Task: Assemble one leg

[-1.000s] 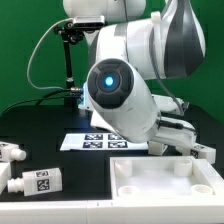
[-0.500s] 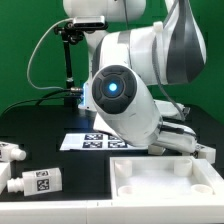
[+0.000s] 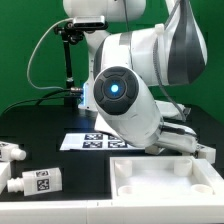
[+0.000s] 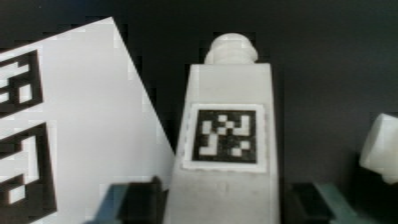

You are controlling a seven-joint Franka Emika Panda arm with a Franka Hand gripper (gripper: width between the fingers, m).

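one leg (image 4: 222,130) between the gripper (image 4: 228,202) fingers, two other legs (image 3: 35,182) (image 3: 10,152) loose

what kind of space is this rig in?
Probably a robotics lab bench: green backdrop, black table with a fixed marker board, and loose tagged white legs laid out for assembly.

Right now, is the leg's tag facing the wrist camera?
Yes, the tag on the leg shows fully, face-on, in the wrist view.
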